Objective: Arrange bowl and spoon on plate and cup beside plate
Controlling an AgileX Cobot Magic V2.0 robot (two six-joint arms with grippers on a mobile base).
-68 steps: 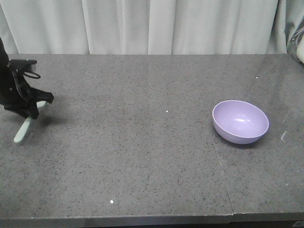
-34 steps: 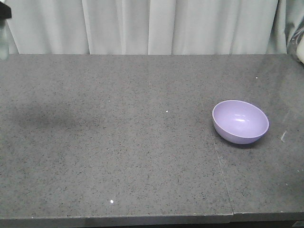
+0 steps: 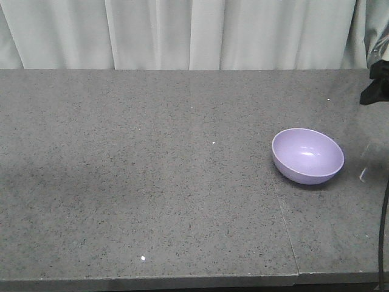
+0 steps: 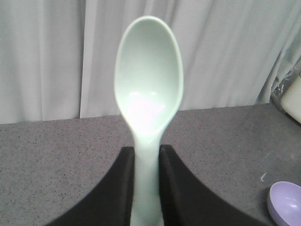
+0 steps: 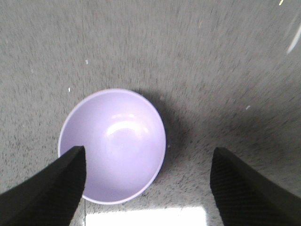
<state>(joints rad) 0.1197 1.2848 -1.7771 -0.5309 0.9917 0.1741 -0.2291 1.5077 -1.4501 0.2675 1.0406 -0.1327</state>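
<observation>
The lavender bowl (image 3: 307,156) sits upright on the grey table at the right; it also shows in the left wrist view's bottom right corner (image 4: 286,205). My right gripper (image 5: 148,150) hangs open above the bowl (image 5: 113,146): its left finger lies over the bowl's left rim, and its right finger is over bare table. Only a dark part of the right arm (image 3: 374,91) shows in the front view. My left gripper (image 4: 146,155) is shut on the handle of the mint-green spoon (image 4: 148,84), whose head points up. No plate or cup is in view.
White curtains hang behind the table. A seam (image 3: 285,231) runs through the tabletop just left of the bowl. A cream object (image 4: 292,101) stands at the table's far right end. A black cable (image 3: 383,231) hangs along the right edge.
My left gripper has risen out of the front view, lifting the spoon off the table. The right arm has come into the front view at the upper right.
</observation>
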